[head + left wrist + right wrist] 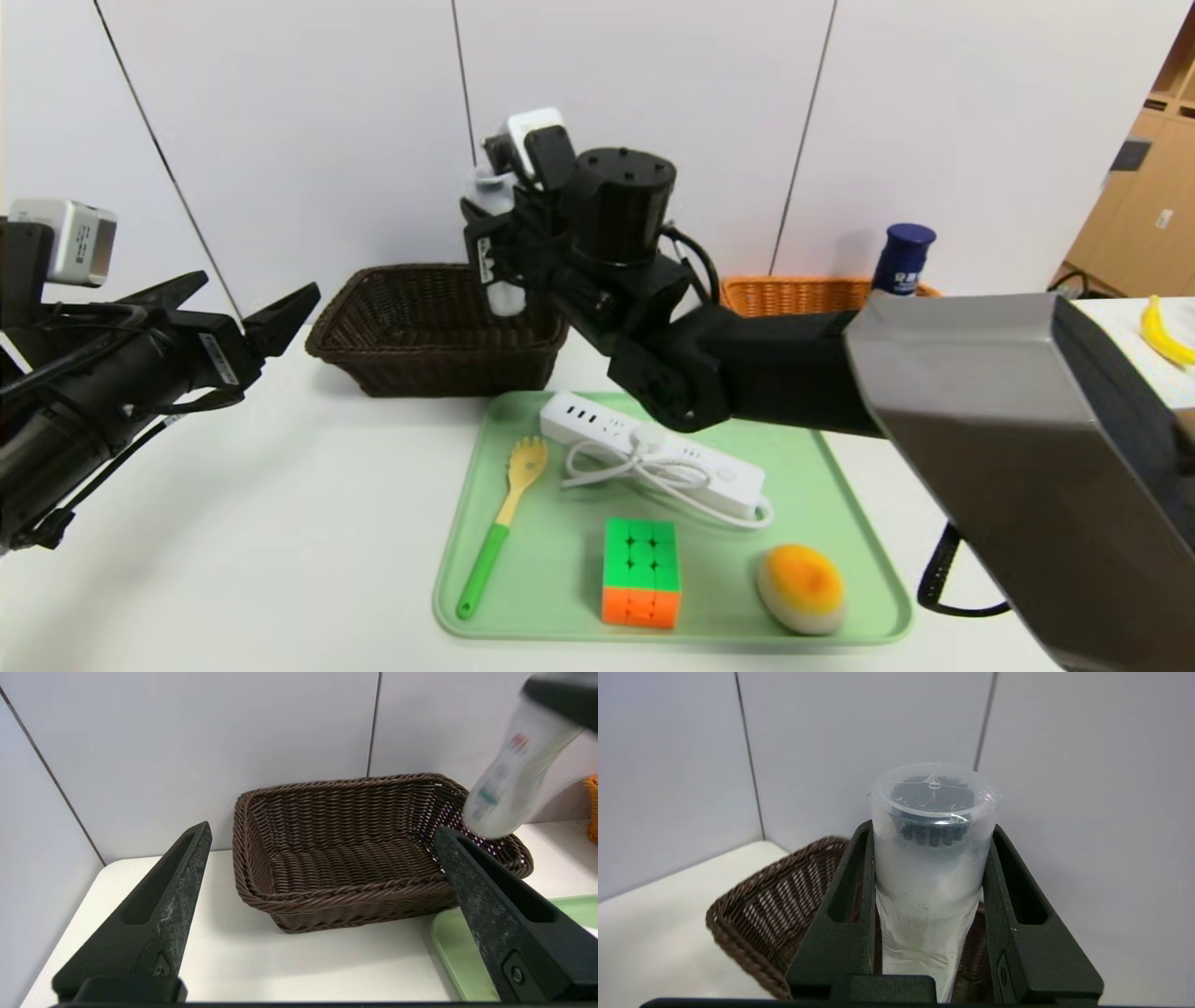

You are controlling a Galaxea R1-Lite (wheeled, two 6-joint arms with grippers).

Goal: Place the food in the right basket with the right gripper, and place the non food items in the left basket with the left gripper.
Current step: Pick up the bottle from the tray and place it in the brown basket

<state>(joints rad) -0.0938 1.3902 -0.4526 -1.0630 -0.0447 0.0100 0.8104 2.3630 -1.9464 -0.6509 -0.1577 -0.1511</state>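
Observation:
My right gripper (495,245) reaches across and is shut on a white translucent bottle (499,280), holding it upright above the right end of the dark brown basket (411,322). In the right wrist view the bottle (931,877) stands between both fingers (852,896), with the basket (756,914) below. My left gripper (257,285) is open and empty, hovering left of that basket; its view shows the basket (327,858) ahead and the bottle (509,788). The orange basket (794,294) sits at the back right. The green tray (560,597) holds a power strip (653,453), spaghetti spoon (504,518), cube (641,571) and bun (801,588).
A blue-capped bottle (903,257) stands by the orange basket. A banana (1162,331) lies on a surface at the far right. My right arm (794,364) spans above the tray's back edge. White wall panels stand close behind the baskets.

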